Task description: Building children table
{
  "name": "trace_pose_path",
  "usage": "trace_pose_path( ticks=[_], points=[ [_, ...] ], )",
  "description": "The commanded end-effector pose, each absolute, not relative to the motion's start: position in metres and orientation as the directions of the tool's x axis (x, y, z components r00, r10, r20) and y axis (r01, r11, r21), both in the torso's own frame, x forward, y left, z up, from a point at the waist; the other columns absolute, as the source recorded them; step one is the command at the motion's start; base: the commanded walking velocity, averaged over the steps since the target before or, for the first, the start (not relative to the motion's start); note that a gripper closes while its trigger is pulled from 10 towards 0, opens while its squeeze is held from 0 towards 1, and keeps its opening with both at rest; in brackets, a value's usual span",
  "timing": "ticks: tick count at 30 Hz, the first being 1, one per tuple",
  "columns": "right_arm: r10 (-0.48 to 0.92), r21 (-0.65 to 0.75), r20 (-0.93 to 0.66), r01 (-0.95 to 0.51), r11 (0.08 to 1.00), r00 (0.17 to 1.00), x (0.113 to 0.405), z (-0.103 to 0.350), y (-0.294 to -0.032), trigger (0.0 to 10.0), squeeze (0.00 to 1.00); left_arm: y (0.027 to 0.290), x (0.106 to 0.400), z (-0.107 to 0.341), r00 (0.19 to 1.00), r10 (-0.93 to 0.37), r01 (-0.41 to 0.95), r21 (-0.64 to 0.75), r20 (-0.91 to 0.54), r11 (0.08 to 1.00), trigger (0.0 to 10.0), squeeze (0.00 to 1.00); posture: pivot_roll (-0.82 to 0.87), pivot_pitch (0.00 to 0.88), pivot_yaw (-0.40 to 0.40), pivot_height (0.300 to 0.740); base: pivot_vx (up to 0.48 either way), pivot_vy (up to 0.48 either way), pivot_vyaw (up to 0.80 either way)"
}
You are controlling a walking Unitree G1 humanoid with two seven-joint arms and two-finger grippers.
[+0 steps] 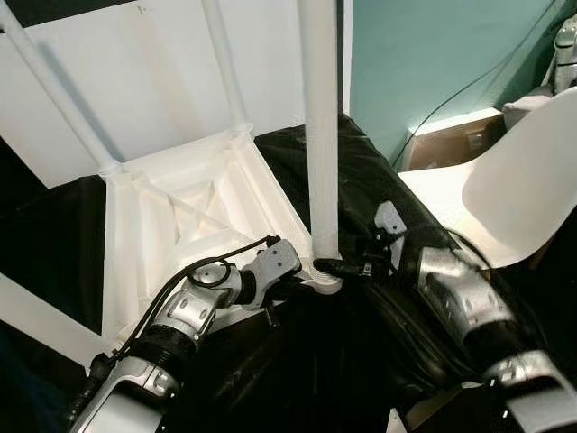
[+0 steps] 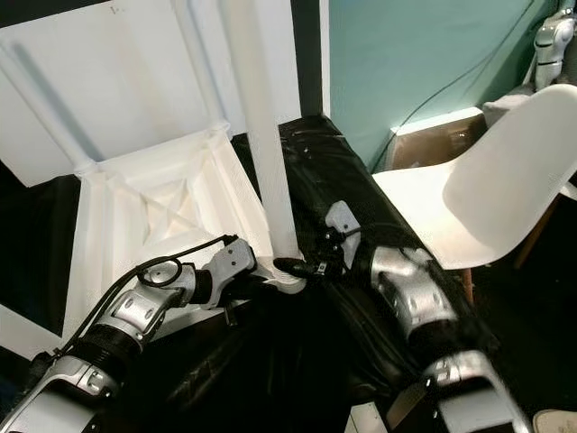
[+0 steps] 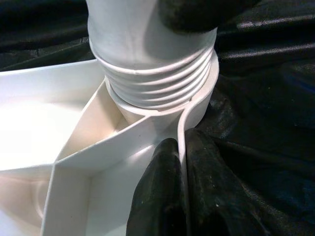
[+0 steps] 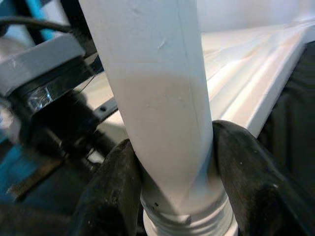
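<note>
A white children's table lies upside down on black cloth. One white leg stands upright in its near corner socket, and its threaded end is partly above the socket. My left gripper is shut on the thin rim of that corner, with the fingers pinching the white wall just under the thread. From the other side my right gripper is shut on the leg just above the thread. Its fingers press on both sides of the leg.
Two more white legs rise from the table's far corners. A white chair stands close on the right, by a teal wall and a cardboard box. Black cloth covers the surface under my arms.
</note>
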State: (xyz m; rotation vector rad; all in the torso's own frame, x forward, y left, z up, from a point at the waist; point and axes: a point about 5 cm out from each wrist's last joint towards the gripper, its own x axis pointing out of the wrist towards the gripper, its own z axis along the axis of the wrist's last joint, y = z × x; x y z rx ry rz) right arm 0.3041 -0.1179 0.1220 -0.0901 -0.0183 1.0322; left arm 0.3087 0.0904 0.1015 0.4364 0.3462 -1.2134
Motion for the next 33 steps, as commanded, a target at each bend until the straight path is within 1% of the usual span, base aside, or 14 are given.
trace_pose_path(
  ticks=[1,2,6,14,15,16,17,18,19,24,25,29,32,33],
  points=[
    [0.859,-0.053,-0.028,-0.859,0.51,0.512,0.303,0.119,-0.112,0.0,0.0,0.101,0.3,0.074,0.332,-0.771,0.933,0.069,-0.543,0.353,10.0,0.0,-0.01,0.0,0.055,0.74,0.0,0.0,0.0],
    [0.77,-0.016,0.027,-0.769,0.638,0.638,0.295,0.11,-0.108,0.0,0.0,0.103,0.3,0.074,0.336,-0.768,0.931,0.07,-0.545,0.358,10.0,0.0,-0.01,0.0,0.057,0.74,0.0,0.0,0.0],
    [0.575,-0.007,0.18,-0.584,0.812,0.798,0.287,0.112,-0.109,0.0,0.0,0.105,0.299,0.073,0.336,-0.764,0.931,0.072,-0.551,0.357,10.0,0.0,-0.01,0.0,0.057,0.74,0.0,0.0,0.0],
    [0.503,-0.016,0.211,-0.511,0.859,0.838,0.285,0.112,-0.105,0.0,0.0,0.106,0.301,0.073,0.344,-0.757,0.929,0.082,-0.555,0.362,10.0,0.0,-0.01,0.0,0.062,0.74,0.0,0.0,0.0],
    [0.501,-0.039,0.202,-0.504,0.863,0.842,0.285,0.113,-0.105,3.3,0.0,0.106,0.3,0.073,0.345,-0.756,0.928,0.082,-0.556,0.364,10.0,0.0,-0.01,0.0,0.06,0.74,0.0,0.0,0.0],
    [0.501,-0.039,0.202,-0.504,0.863,0.842,0.285,0.113,-0.105,3.3,0.0,0.106,0.3,0.073,0.345,-0.756,0.928,0.082,-0.556,0.364,10.0,0.0,-0.01,0.0,0.06,0.74,0.0,0.0,0.0],
    [0.502,-0.066,0.199,-0.499,0.864,0.842,0.285,0.113,-0.106,10.0,0.33,0.107,0.3,0.072,0.346,-0.755,0.927,0.081,-0.557,0.365,10.0,0.0,-0.01,0.0,0.06,0.74,0.0,0.0,0.0],
    [0.498,-0.086,0.199,-0.491,0.867,0.844,0.284,0.114,-0.106,10.0,0.33,0.107,0.299,0.072,0.347,-0.754,0.927,0.081,-0.557,0.367,10.0,0.0,-0.01,0.0,0.06,0.74,0.0,0.0,0.0],
    [0.527,-0.092,0.208,-0.52,0.849,0.824,0.283,0.115,-0.104,10.0,1.0,0.108,0.299,0.071,0.347,-0.754,0.927,0.08,-0.558,0.367,10.0,0.0,-0.01,0.0,0.06,0.74,0.0,0.0,0.0],
    [0.639,-0.1,0.16,-0.632,0.769,0.752,0.288,0.114,-0.104,10.0,1.0,0.108,0.299,0.071,0.347,-0.752,0.926,0.079,-0.56,0.369,10.0,0.0,-0.01,0.0,0.059,0.74,0.0,0.0,0.0],
    [0.679,-0.112,0.148,-0.67,0.734,0.719,0.291,0.116,-0.105,10.0,0.0,0.108,0.299,0.071,0.347,-0.752,0.926,0.079,-0.56,0.368,10.0,0.0,-0.01,0.0,0.06,0.74,0.0,0.0,0.0],
    [0.721,-0.131,0.141,-0.71,0.692,0.678,0.295,0.119,-0.108,10.0,0.0,0.108,0.3,0.071,0.347,-0.752,0.927,0.08,-0.56,0.367,10.0,0.0,-0.02,0.0,0.062,0.74,0.0,0.0,0.0],
    [0.825,-0.196,0.091,-0.802,0.564,0.558,0.303,0.128,-0.113,10.0,0.0,0.105,0.301,0.072,0.345,-0.754,0.928,0.083,-0.559,0.363,10.0,0.0,-0.02,0.0,0.061,0.74,0.0,0.0,0.0],
    [0.894,-0.241,0.017,-0.866,0.438,0.447,0.308,0.133,-0.114,10.0,0.0,0.104,0.302,0.073,0.345,-0.755,0.929,0.085,-0.558,0.361,10.0,0.0,-0.02,0.0,0.061,0.74,0.0,0.0,0.0]
  ],
)
